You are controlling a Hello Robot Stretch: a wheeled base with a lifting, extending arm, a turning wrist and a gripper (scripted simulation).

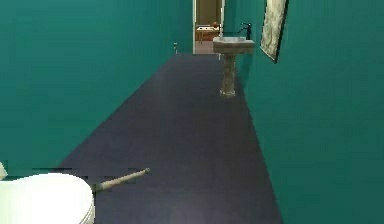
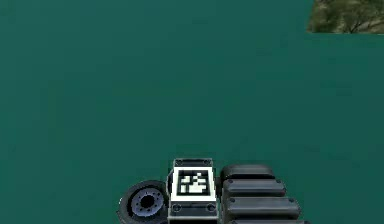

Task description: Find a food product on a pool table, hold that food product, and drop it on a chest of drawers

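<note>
A: Entry, forward view. What is on record?

B: Narrow room with teal walls (image 1: 80,70) and a dark floor (image 1: 190,120). A white toilet (image 1: 45,200) sits in the floor's near left corner. Just right of it a long-handled stick (image 1: 122,179) lies flat on the floor, handle pointing away from the toilet.

A: Right side?

B: A pedestal sink (image 1: 231,47) stands against the right wall, far down the floor. Near it on that wall hangs a framed picture (image 1: 273,28). A doorway (image 1: 207,30) opens at the floor's far end, left of the sink. Something wood-coloured is beyond it, too small to name.

A: Arm side view?

B: Teal wall (image 2: 150,80), with a picture's corner (image 2: 345,15) at the top right. At the bottom edge there is one white marker square (image 2: 192,183), with a ribbed dark part (image 2: 258,195) to its right. The hand (image 2: 147,203) shows to its left as a dark round body.

A: State of the hand?

B: Its far end cannot be made out. Cannot tell whether it has hold of anything.

A: Food product?

B: Location cannot be told from these views.
</note>
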